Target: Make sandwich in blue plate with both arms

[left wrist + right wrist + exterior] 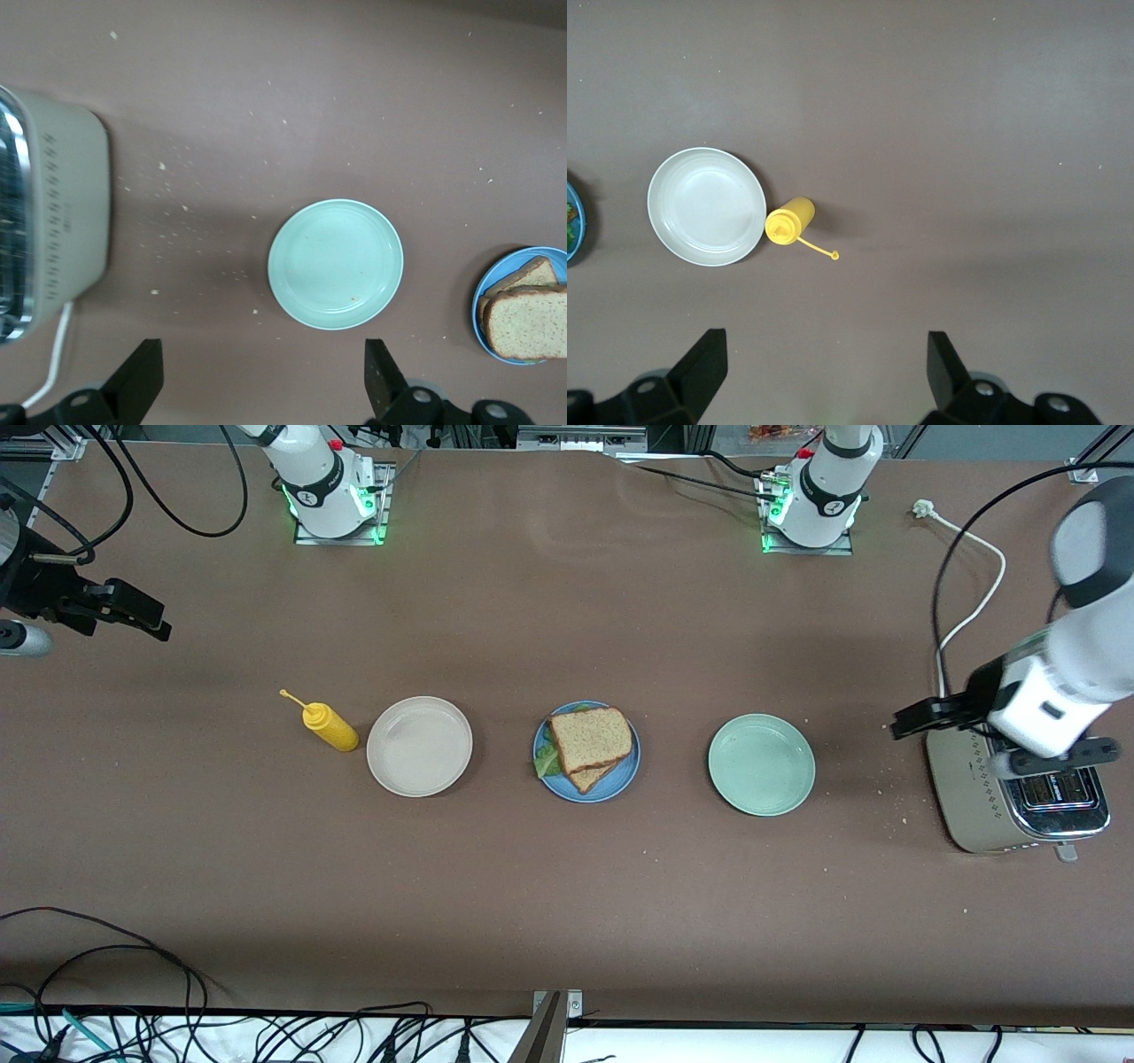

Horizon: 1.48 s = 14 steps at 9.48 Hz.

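**Spotter:** Where is the sandwich?

**Me:** The sandwich (590,745) sits on the blue plate (625,771) mid-counter. I see two brown slices stacked, the top one skewed so a corner of the lower slice pokes out at about 6 o'clock in the front view, with lettuce (547,762) showing at about 8 o'clock. To me it looks assembled.

**Spotter:** And around it?

**Me:** The beige plate (419,746) lies at the blue plate's 9 o'clock, the yellow squeeze bottle (328,725) just beside that. The pale green plate (761,764) lies at 3 o'clock, with the toaster (979,797) farther out that way.

**Spotter:** Your fingers?

**Me:** Both sets are spread wide and carry nothing. My left gripper (264,381) hangs by the toaster, above the counter (567,903); my right gripper (824,372) hangs over the right arm's end. The sandwich is well apart from both. I judge the left nearer. If straightening is needed, the top slice's skew is what matters.
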### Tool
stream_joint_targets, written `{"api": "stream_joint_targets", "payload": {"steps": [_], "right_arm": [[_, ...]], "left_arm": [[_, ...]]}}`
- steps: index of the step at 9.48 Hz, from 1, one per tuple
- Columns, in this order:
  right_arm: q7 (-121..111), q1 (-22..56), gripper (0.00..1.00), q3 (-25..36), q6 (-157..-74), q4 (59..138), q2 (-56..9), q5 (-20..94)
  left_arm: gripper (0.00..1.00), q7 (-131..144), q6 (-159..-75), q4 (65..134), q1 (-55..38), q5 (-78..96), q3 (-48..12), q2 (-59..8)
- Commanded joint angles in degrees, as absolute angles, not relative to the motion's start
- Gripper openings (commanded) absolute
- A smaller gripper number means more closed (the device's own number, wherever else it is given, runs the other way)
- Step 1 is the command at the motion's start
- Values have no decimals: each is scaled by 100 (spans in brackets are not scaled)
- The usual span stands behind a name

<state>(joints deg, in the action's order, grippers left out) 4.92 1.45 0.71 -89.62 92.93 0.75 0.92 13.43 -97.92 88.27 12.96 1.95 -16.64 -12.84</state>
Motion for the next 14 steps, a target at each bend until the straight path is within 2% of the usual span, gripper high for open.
{"api": "stream_joint_targets", "payload": {"steps": [1, 3, 14], "right_arm": [[545, 158, 100, 35, -8912, 9246, 141, -35], [580, 158, 100, 44, -8930, 9246, 141, -18], [589, 158, 100, 44, -8938, 9220, 132, 26]], "left_arm": [[100, 924, -9117, 8062, 1362, -524, -1740, -1309], [100, 407, -8930, 7893, 1362, -668, -1732, -1310], [99, 237, -8912, 7989, 1555, -397, -1749, -1318]]}}
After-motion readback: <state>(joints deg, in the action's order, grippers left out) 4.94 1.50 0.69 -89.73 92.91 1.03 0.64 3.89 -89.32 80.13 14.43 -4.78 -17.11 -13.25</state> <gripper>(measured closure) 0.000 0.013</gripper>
